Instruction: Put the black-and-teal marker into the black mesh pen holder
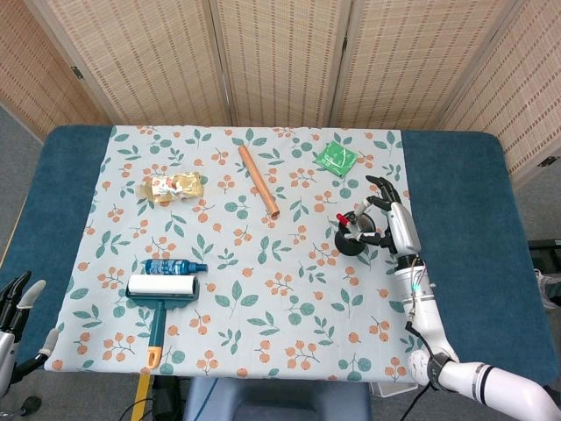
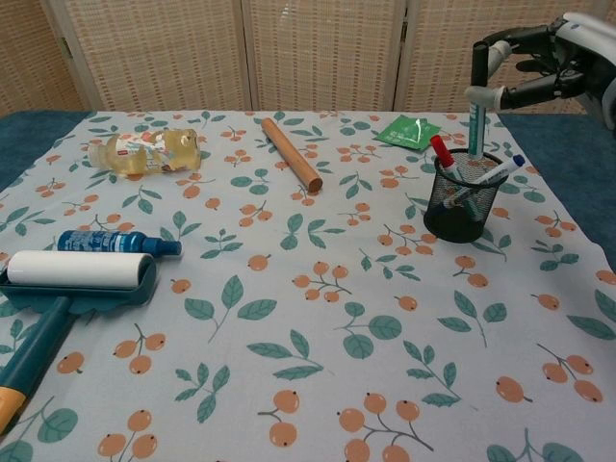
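The black-and-teal marker [image 2: 475, 115] stands upright, pinched near its black top by my right hand [image 2: 551, 65]. Its teal lower end reaches the rim of the black mesh pen holder [image 2: 460, 204]. A red-capped pen and a white pen with a blue cap lean inside the holder. In the head view the right hand [image 1: 394, 225] hovers just right of the holder [image 1: 354, 239]. My left hand [image 1: 14, 304] hangs off the table's front left corner, fingers apart, holding nothing.
A wooden rod [image 2: 292, 154] lies at the back middle, a green packet [image 2: 408, 131] behind the holder. On the left lie a clear plastic bottle [image 2: 144, 151], a small blue bottle [image 2: 114, 241] and a teal lint roller [image 2: 79, 272].
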